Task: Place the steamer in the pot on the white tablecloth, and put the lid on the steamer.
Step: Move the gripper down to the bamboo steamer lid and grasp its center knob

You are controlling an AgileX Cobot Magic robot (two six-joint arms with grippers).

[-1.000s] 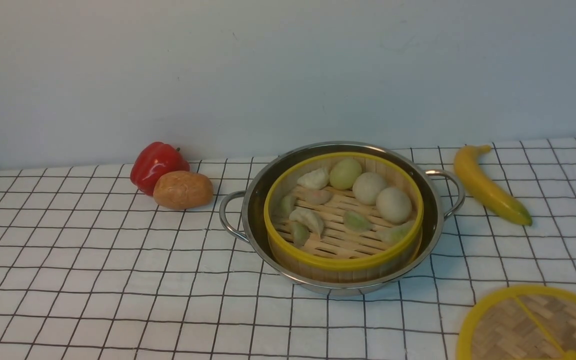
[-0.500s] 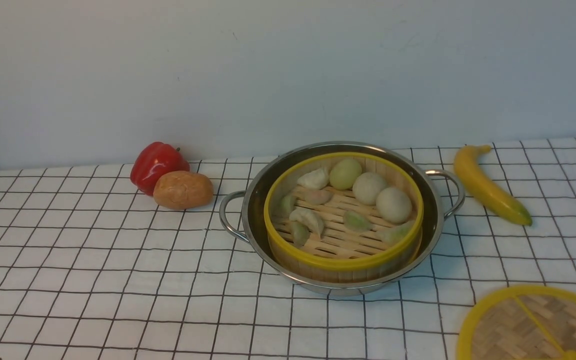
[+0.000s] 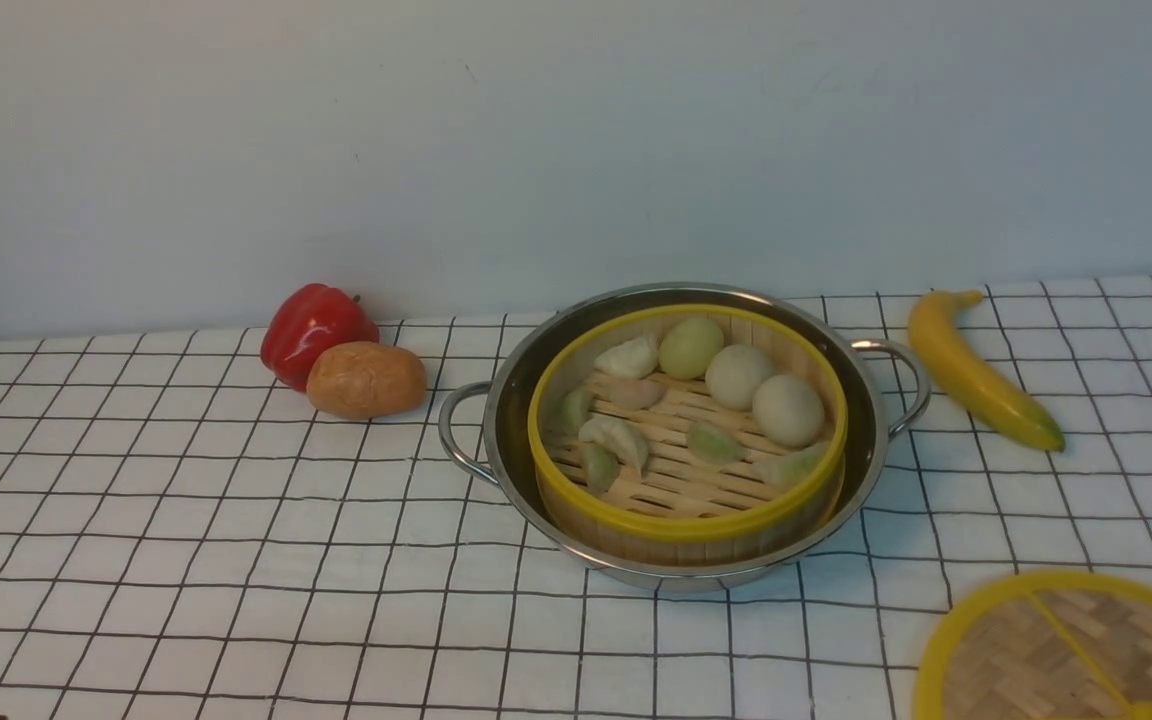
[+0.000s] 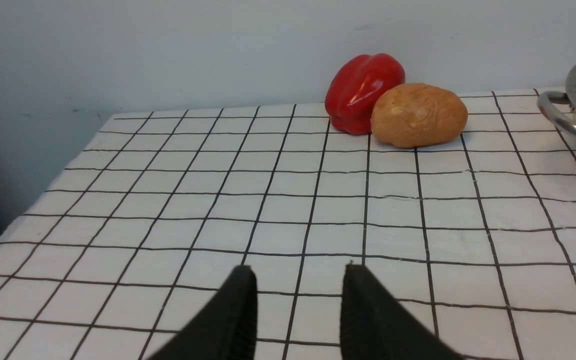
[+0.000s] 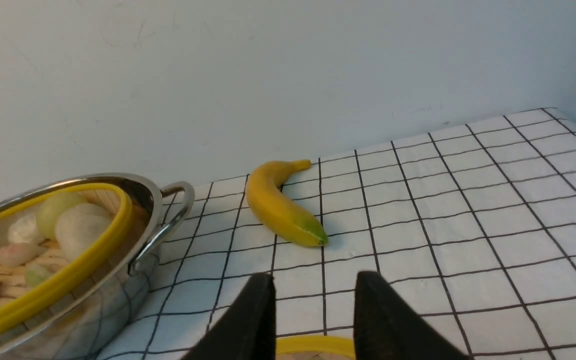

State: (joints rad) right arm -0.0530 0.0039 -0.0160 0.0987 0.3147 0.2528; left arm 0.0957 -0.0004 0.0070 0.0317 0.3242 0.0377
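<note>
A plain pale wall (image 3: 576,140) rises behind the white tablecloth (image 3: 266,560), which has a thin black grid. On the cloth sits the steel pot (image 3: 726,575), with the steamer (image 3: 686,528) inside it, holding dumplings and buns, uncovered. The lid (image 3: 1026,650) lies flat on the cloth at the near right, partly out of frame. A banana (image 3: 981,380) rests right of the pot; left of it, a red pepper (image 3: 314,330) and a potato (image 3: 366,381) sit together. The left end effector (image 4: 299,285) and right end effector (image 5: 316,290) each have fingertips apart, with nothing between them gripped.
</note>
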